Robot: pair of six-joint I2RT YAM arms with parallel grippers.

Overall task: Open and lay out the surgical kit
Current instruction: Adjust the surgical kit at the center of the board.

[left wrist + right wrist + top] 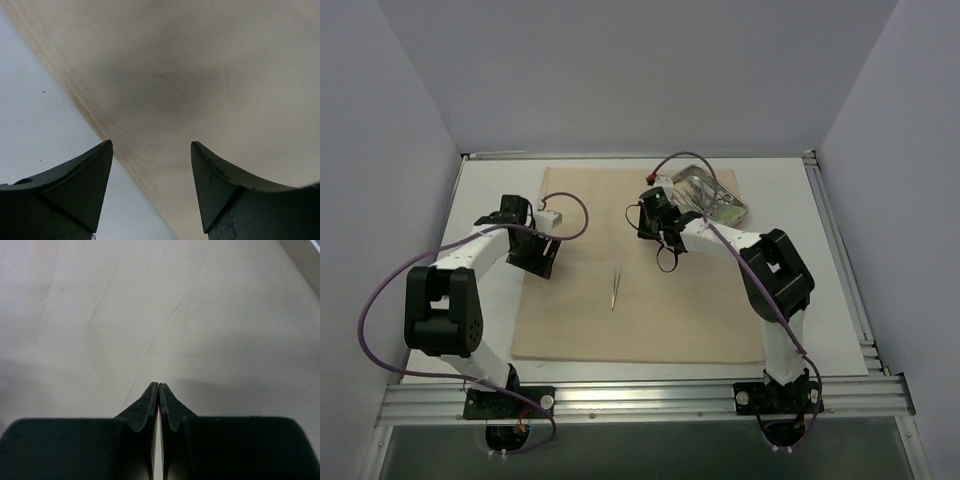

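Nearest me runs the metal rail (640, 398) where both arms are bolted, and beyond it the beige cloth wrap (700, 310) lies spread flat on the white desk (820, 260). So the opening looks done, to my eye. One pair of thin tweezers (614, 290) lies alone near the middle of the cloth, well apart from both arms. The steel tray (715, 198) sits skewed at the wrap's far right corner, with something shiny inside that I can't make out. I see no forceps or packets set out on the cloth, so I'd judge most of the laying out is left. The left tool (150, 165) hangs over the wrap's left edge, jaws standing apart with nothing between them. The right tool (158, 386) is low over the cloth near the tray, pressed fully closed, and I see nothing pinched in it.
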